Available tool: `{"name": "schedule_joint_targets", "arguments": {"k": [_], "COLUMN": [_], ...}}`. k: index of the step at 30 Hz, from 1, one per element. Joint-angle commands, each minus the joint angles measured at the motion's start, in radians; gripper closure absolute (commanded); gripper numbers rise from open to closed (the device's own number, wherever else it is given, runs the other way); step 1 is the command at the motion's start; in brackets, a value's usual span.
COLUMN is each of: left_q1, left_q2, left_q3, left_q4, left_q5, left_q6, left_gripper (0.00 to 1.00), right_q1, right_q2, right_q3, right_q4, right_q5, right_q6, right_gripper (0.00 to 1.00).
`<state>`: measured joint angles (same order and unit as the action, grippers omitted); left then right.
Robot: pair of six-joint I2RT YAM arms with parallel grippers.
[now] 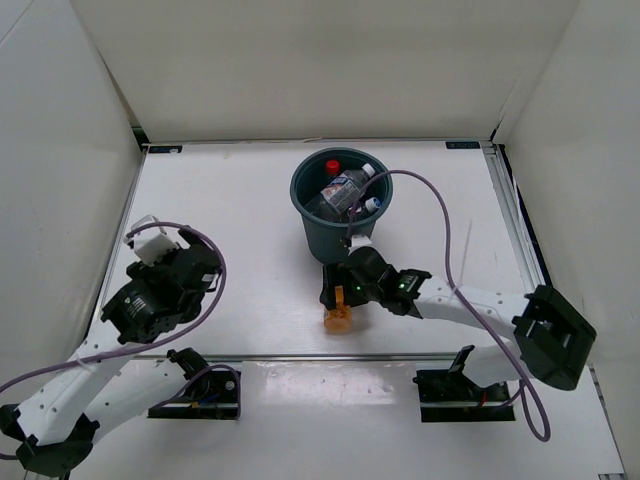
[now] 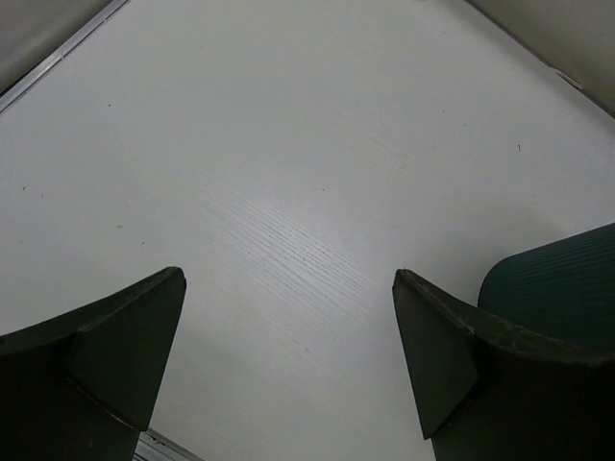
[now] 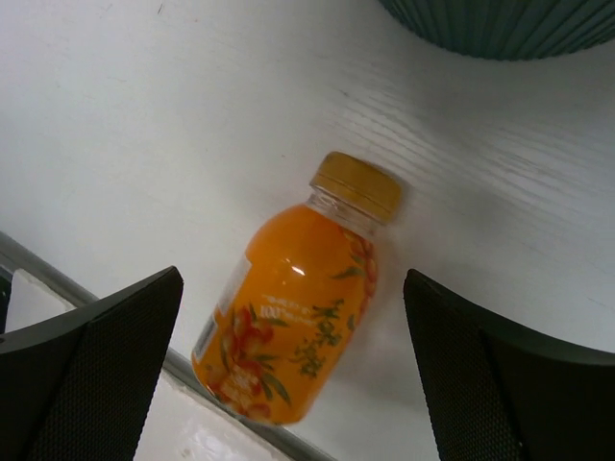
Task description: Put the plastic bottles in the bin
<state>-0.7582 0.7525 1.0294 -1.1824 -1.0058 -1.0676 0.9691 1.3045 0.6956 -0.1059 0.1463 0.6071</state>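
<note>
The orange bottle (image 3: 298, 317) lies on its side on the white table, its yellow cap towards the bin (image 3: 500, 24). My right gripper (image 3: 293, 277) hangs open over it, one finger on each side, neither touching. From above, the orange bottle (image 1: 338, 318) is just in front of the dark teal bin (image 1: 300, 205). Inside the bin are a red-capped bottle (image 1: 332, 167) and clear bottles (image 1: 347, 188). At the left my left gripper (image 2: 288, 276) is open over bare table with nothing between its fingers, and the bin (image 2: 562, 288) stands to its right.
White walls close off the table on the left, back and right. A metal strip (image 3: 58, 274) runs along the table's front edge close to the orange bottle's base. The right arm's cable (image 1: 445, 230) loops beside the bin.
</note>
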Motion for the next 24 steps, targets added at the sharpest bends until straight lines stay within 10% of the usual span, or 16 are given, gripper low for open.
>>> {"name": "schedule_joint_targets", "arguments": {"k": [1,8,16,24], "left_q1": [0.000,0.000,0.000,0.000], "left_q2": [-0.028,-0.084,-0.130,-0.130], "left_q3": [-0.003,-0.014,-0.074,-0.118], "left_q4": [-0.046,-0.105,-0.105,-0.026], "left_q5": [0.002,0.012,0.019,-0.022], "left_q6": [-0.023,-0.075,-0.152,-0.152], "left_gripper": [0.00,0.00,0.00,0.00], "right_q1": [0.029,0.049,0.097,0.117], "right_q2": [0.067,0.088,-0.154,-0.314], "right_q3": [0.058,0.009,-0.050,0.385], "right_q4": [-0.030,-0.210,-0.376,-0.563], "right_q5": [0.056,0.067,0.105,0.324], "right_q6": [0.075,0.206,0.231,0.016], "right_gripper": [0.01,0.16,0.58,0.80]}}
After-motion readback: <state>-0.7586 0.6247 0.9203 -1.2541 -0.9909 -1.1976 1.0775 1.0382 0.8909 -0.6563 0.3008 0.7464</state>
